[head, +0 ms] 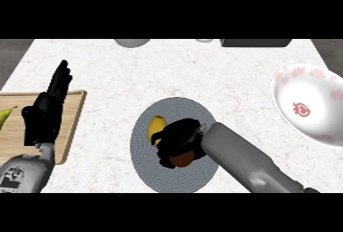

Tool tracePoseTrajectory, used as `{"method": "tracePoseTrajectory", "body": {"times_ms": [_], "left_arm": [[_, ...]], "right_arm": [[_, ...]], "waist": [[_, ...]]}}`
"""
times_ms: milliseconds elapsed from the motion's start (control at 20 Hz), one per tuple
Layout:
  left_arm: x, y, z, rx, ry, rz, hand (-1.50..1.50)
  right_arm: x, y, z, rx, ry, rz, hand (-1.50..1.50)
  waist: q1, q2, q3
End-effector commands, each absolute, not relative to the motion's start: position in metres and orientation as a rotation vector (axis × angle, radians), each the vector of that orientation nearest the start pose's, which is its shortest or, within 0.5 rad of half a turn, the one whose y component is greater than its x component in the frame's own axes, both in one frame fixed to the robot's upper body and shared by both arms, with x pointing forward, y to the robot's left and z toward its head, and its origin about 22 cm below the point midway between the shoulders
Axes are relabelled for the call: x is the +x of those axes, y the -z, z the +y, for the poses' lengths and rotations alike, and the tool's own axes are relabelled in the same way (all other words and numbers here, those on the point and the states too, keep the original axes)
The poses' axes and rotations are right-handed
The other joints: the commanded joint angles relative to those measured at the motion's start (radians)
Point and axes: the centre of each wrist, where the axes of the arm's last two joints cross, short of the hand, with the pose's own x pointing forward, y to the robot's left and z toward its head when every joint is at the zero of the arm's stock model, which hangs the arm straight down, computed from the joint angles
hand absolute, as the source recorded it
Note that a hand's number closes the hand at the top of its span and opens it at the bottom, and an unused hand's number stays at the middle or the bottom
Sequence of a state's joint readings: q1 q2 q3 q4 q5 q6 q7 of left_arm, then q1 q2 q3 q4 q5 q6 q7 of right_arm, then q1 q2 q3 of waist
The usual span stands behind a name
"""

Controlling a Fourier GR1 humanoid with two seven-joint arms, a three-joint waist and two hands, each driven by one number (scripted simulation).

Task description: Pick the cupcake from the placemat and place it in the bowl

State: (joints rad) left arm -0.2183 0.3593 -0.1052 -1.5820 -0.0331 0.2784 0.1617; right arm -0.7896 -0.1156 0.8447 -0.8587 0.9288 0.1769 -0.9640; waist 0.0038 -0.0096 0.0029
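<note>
A round grey placemat lies at the counter's middle front. On it sits the cupcake, brown at the bottom with a yellow patch showing beside the fingers. My right hand covers it from above, fingers curled round it and hiding most of it. The white bowl with red markings stands at the right edge, well apart from the hand. My left hand stays open with fingers up at the left, over a wooden board.
A wooden cutting board lies at the left edge with a yellow-green fruit tip on it. At the far edge are a grey round object, a small pale item and a dark flat object.
</note>
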Motion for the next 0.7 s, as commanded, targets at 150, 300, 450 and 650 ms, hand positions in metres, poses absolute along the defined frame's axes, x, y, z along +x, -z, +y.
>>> {"method": "tracePoseTrajectory", "body": {"times_ms": [150,300,450,650], "left_arm": [[0.276,-0.064,0.286,0.481,0.114,-1.582,0.00],[0.275,-0.067,0.299,0.528,0.081,-1.574,0.00],[0.272,-0.068,0.300,0.516,0.074,-1.573,0.00],[0.269,-0.065,0.303,0.522,0.072,-1.569,0.00]], "right_arm": [[0.299,0.072,-0.125,-0.269,3.147,2.256,1.50],[0.273,0.086,-0.130,-0.115,3.176,2.492,1.50],[0.254,0.076,-0.119,0.004,3.056,2.730,1.50],[0.229,0.053,-0.103,0.001,2.695,3.234,1.50]], "waist": [[-0.116,-0.021,-0.006],[-0.152,-0.034,-0.007],[-0.150,-0.038,-0.008],[-0.160,-0.035,-0.008]]}}
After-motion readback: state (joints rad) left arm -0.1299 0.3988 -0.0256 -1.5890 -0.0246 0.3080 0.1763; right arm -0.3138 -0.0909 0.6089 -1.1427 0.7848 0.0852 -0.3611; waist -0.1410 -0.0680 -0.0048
